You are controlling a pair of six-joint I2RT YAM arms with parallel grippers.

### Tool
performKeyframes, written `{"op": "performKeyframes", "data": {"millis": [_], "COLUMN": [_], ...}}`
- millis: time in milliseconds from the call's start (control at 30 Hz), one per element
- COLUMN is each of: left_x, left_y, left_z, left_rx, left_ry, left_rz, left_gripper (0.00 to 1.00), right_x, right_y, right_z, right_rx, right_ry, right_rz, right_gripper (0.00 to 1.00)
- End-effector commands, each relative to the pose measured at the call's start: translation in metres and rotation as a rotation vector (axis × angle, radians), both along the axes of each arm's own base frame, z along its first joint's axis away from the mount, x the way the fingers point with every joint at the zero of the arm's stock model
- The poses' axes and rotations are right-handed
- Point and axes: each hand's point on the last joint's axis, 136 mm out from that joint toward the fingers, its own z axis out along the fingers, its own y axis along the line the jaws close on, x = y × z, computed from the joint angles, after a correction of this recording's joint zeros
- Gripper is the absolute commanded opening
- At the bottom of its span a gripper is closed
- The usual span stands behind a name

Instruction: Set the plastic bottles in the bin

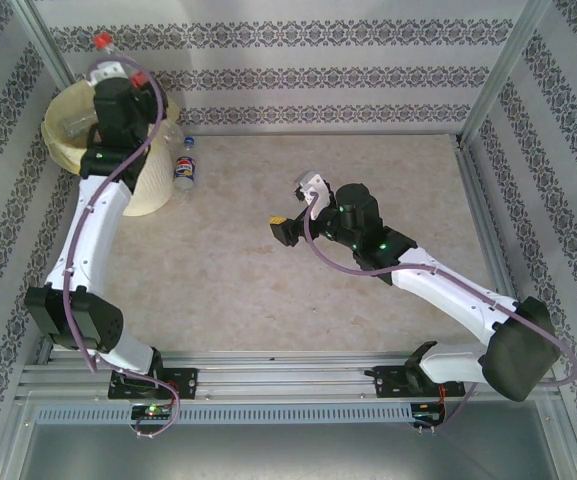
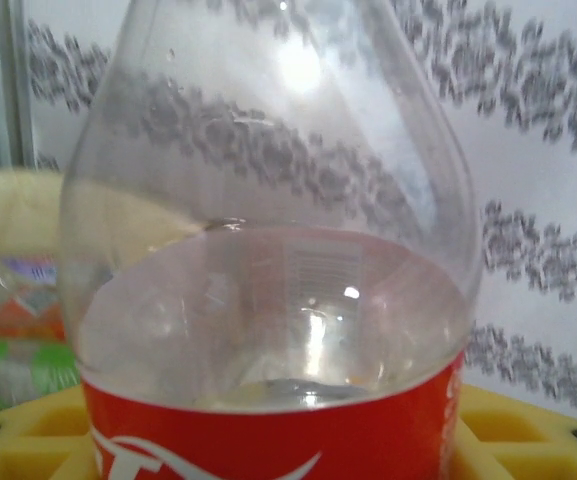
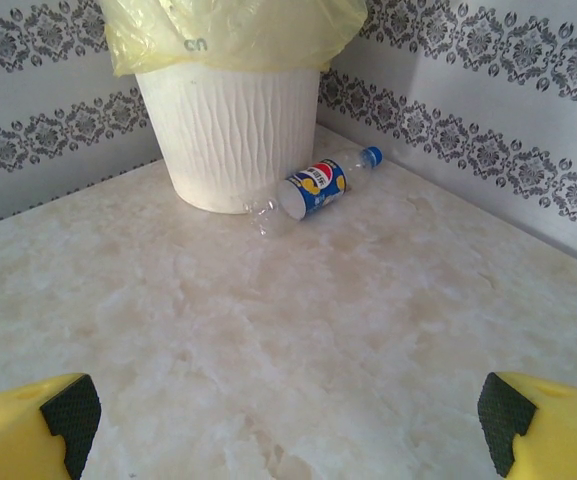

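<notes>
**Ana:** Start at the far left. What has the left gripper (image 1: 106, 72) got?

**Ben:** A red-labelled bottle (image 2: 268, 300). The jaws are about half open and opening, letting go of it at the label. The yellow fingers (image 2: 513, 425) are on either side, and the clear, empty shoulder rises above them. From above, its red cap points toward the back wall (image 1: 318, 60).

**Ana:** Where is that, relative to the bin (image 1: 53, 130)?

**Ben:** The gripper hangs over the bin's open mouth in the far-left corner of the table (image 1: 388, 170). The left wrist view shows the pale yellow rim behind the bottle. Past the rim is a blurred bottle (image 2: 18, 335) with orange and green on it, apparently inside the bin.

**Ana:** Anything on the table itself?

**Ben:** A blue-labelled bottle (image 3: 318, 185) lies on its side just right of the bin's ribbed white wall. Its clear base is toward the bin and its blue cap points away. I cannot tell whether it touches the wall. The yellow bag (image 3: 228, 30) folds down over the rim above it.

**Ana:** And the right gripper (image 1: 298, 207)?

**Ben:** It is spread fully wide and empty. It hovers above bare table near the middle, well apart from the bottle and facing the bin. Its black-padded fingers (image 3: 38, 420) sit at the bottom corners of the right wrist view.
</notes>
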Motion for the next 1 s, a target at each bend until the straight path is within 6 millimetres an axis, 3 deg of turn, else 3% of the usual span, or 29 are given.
{"op": "performKeyframes", "data": {"millis": [0,200,367,467,600,800,967], "left_x": [0.016,0.039,0.049,0.058,0.056,0.054,0.063], "left_y": [0.011,0.047,0.083,0.094,0.103,0.113,0.118], "left_z": [0.019,0.020,0.017,-0.004,-0.039,-0.067,-0.095], "left_rx": [0.079,0.174,0.148,0.119,0.087,0.048,0.023], "left_ry": [-0.021,0.035,0.063,0.151,0.293,0.373,0.431], "left_rz": [-0.028,0.032,0.085,0.076,0.087,0.081,0.058], "left_gripper": [0.56,0.56,0.56,0.56,0.56,0.57,0.65], "right_x": [0.000,-0.001,-0.002,-0.003,-0.003,-0.004,-0.004], "right_y": [0.005,0.001,-0.001,-0.003,-0.006,-0.006,-0.007], "right_z": [0.010,0.008,0.007,0.005,0.004,0.001,-0.001], "right_rx": [0.004,-0.012,-0.012,-0.012,-0.016,-0.035,-0.038], "right_ry": [-0.020,-0.020,-0.015,-0.013,-0.013,-0.012,-0.009], "right_rz": [0.015,0.004,-0.004,-0.013,-0.023,-0.018,-0.020], "right_gripper": [0.98,0.98,0.98,0.98,0.98,0.98,0.98]}}
